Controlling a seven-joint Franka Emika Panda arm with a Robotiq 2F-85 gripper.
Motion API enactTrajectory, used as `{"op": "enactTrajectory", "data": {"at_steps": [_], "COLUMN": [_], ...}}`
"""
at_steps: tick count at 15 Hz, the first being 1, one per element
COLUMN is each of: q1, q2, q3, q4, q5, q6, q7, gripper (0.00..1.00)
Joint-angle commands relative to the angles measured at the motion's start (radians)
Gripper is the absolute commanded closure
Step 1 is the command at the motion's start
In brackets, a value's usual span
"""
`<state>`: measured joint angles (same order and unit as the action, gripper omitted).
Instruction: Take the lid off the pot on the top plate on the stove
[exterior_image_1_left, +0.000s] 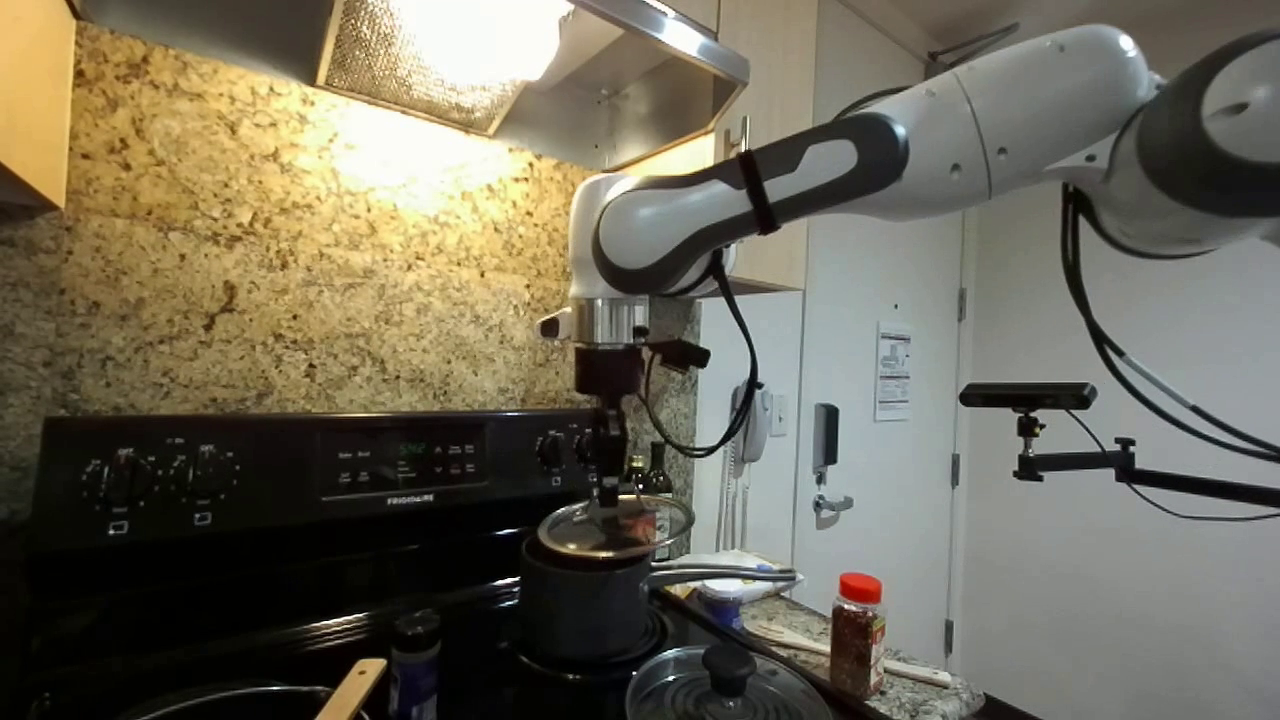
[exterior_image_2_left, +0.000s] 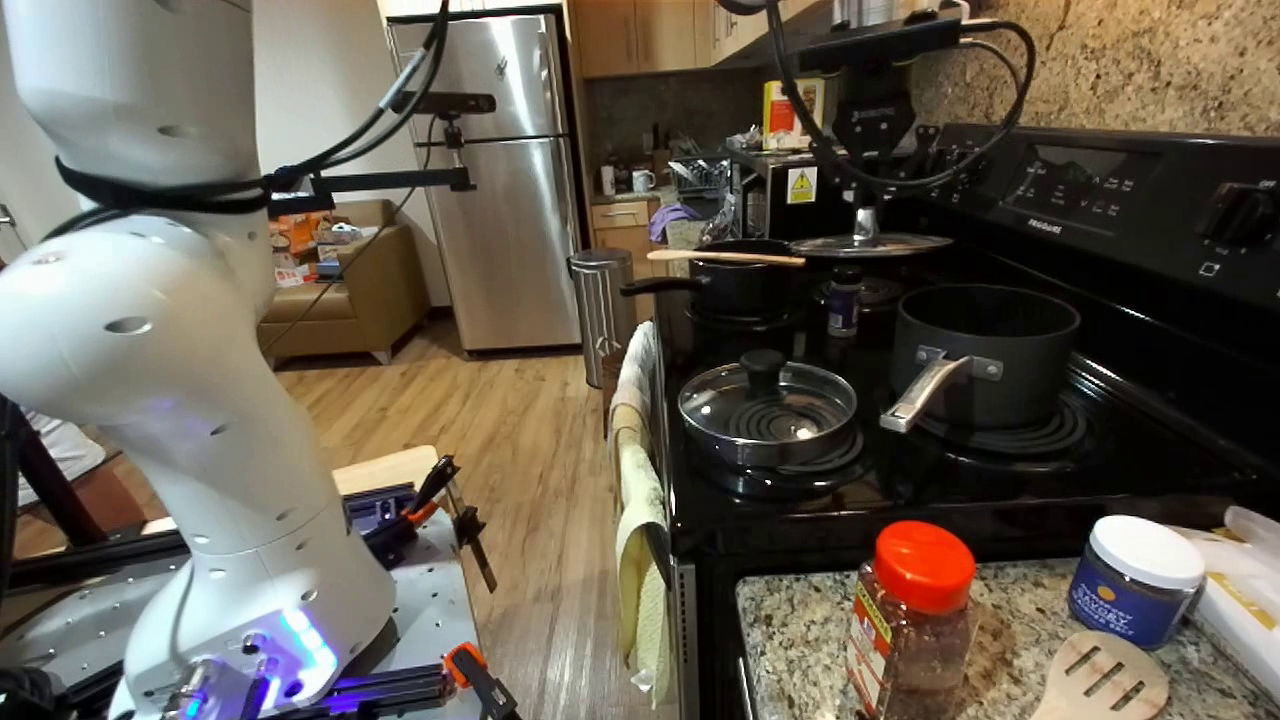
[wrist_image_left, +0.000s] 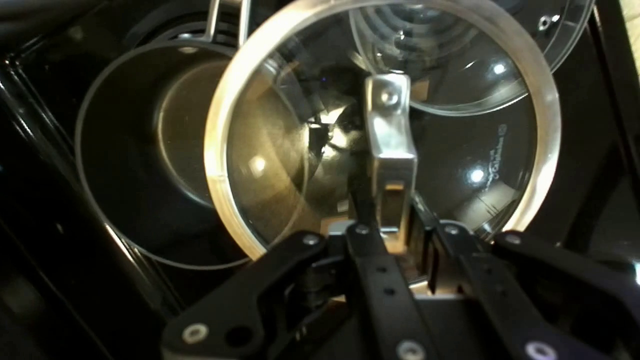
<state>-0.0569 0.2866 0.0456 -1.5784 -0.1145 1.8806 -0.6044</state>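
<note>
The lid (exterior_image_1_left: 570, 535) is round clear glass with a metal rim and a silver loop handle. My gripper (exterior_image_1_left: 608, 490) is shut on that handle and holds the lid roughly level in the air. In an exterior view the lid (exterior_image_2_left: 815, 246) hangs beyond the pot, with the gripper (exterior_image_2_left: 866, 205) above it. The grey pot (exterior_image_2_left: 985, 370) stands uncovered on a burner of the black stove (exterior_image_2_left: 1170, 480); it also shows in an exterior view (exterior_image_1_left: 585, 610). In the wrist view the gripper (wrist_image_left: 391, 205) clasps the handle, and the lid (wrist_image_left: 450, 145) overlaps part of the open pot (wrist_image_left: 125, 160).
A larger glass lid with a black knob (exterior_image_2_left: 765, 372) lies over another burner. A black pan (exterior_image_2_left: 745, 285) with a wooden utensil and a spice bottle (exterior_image_2_left: 843, 308) stand on the stove. A red-capped jar (exterior_image_2_left: 915, 620) stands on the counter. A range hood (exterior_image_1_left: 660, 60) hangs above.
</note>
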Motion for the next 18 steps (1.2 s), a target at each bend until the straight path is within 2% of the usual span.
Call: {"op": "enactTrajectory", "data": {"at_steps": [1,3,6,7,10,11,18], "q1": [0.024,0.04,0.05,0.058,0.061,0.061,0.066], "q2": [-0.167,-0.194,-0.161,-0.149,-0.143,-0.143,0.021], "q3": [0.014,0.021,0.029,0.022,0.024,0.024,0.058], "q4": [-0.249,-0.318,-0.328,-0.305,-0.318,-0.318,-0.15], "q5": [-0.025,-0.024,0.033,0.003,0.01,0.01,0.026], "q6": [0.113,0.182,0.269,0.216,0.246,0.246,0.255], "q7": [-0.038,-0.056,-0.119,-0.063,-0.075,-0.077,-0.245], "gripper": [0.95,0.95,0.95,0.8,0.8,0.95,0.95]}}
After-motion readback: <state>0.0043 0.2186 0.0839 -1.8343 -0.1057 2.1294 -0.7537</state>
